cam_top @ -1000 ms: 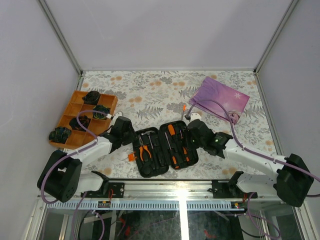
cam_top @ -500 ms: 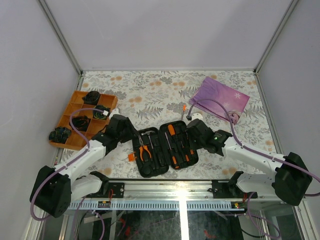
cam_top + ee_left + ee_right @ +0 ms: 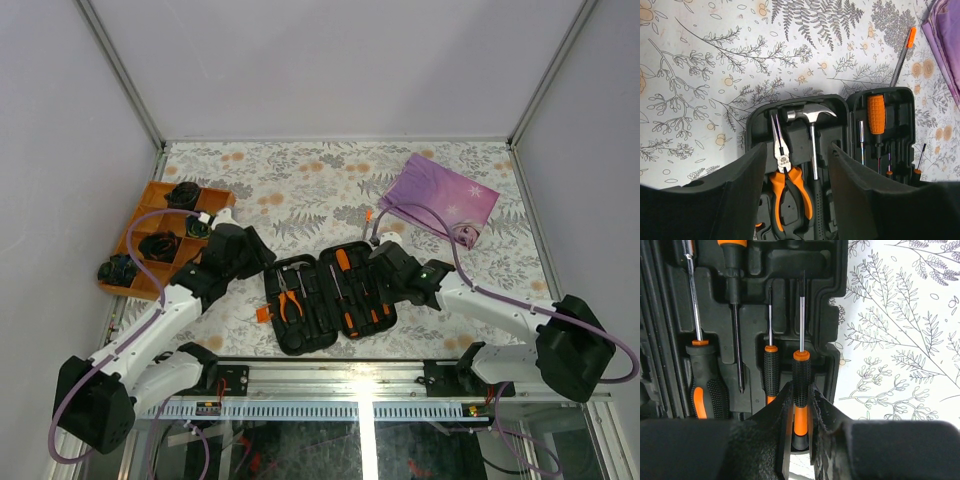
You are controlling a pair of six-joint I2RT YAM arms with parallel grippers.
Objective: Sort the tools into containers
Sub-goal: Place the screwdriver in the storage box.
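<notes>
The black tool case (image 3: 330,295) lies open on the floral table. Orange-handled pliers (image 3: 787,177) and a steel-headed hammer (image 3: 812,125) rest in its left half (image 3: 790,107). My left gripper (image 3: 797,147) hangs open above them and holds nothing. My right gripper (image 3: 801,392) is shut on the black-and-orange handle of a thin screwdriver (image 3: 801,372) over the outermost slot of the case's right half (image 3: 840,300). Three other screwdrivers (image 3: 771,367) lie in the slots beside it. One loose screwdriver (image 3: 902,55) lies on the table beyond the case.
An orange divided tray (image 3: 140,215) with black coiled lumps stands at the far left. A purple bag (image 3: 440,195) lies at the back right, close to the loose screwdriver (image 3: 372,220). The case's small orange latch (image 3: 263,313) sticks out on its left side.
My left gripper has opened wider and drawn back a little from the case, with the arm's elbow lifting. The right gripper has kept its grip and shifted slightly toward the case.
</notes>
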